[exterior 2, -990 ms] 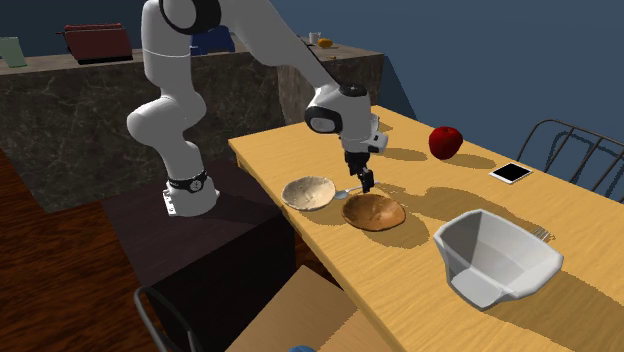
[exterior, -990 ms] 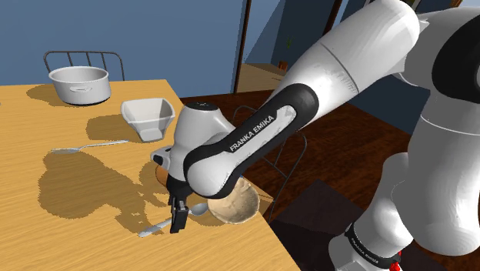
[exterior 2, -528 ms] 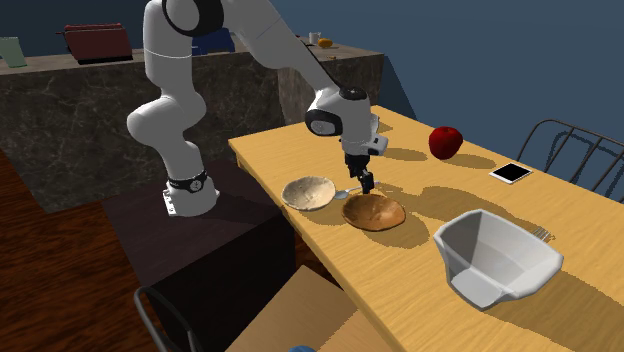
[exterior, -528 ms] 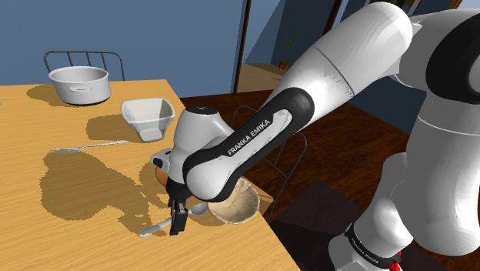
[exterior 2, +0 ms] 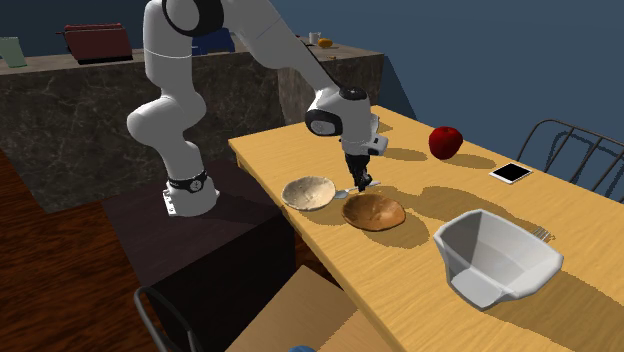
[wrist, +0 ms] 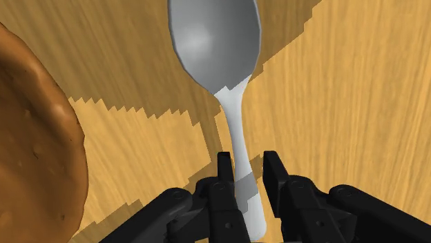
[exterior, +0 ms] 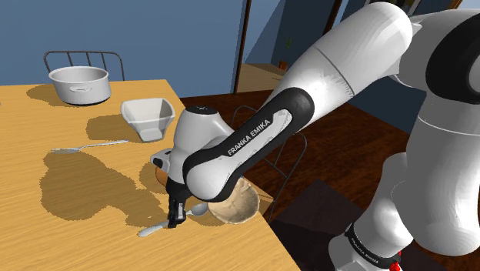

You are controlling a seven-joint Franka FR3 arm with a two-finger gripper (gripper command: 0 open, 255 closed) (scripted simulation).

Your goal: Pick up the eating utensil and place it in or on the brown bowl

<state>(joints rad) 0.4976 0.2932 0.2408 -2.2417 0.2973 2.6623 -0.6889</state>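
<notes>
Now end effector (wrist: 246, 164) closing around slim handle of glossy grey spoon (wrist: 215, 48), brown bowl (wrist: 38, 138) beside

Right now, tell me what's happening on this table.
A white robot arm is working on a shiny grey spoon that lies flat on the wooden table. Its black jaws are still partly open around the spoon's handle, and the spoon is not yet lifted. The round brown bowl, where the spoon is meant to go, sits right beside it, with a paler tan bowl close by.
</notes>
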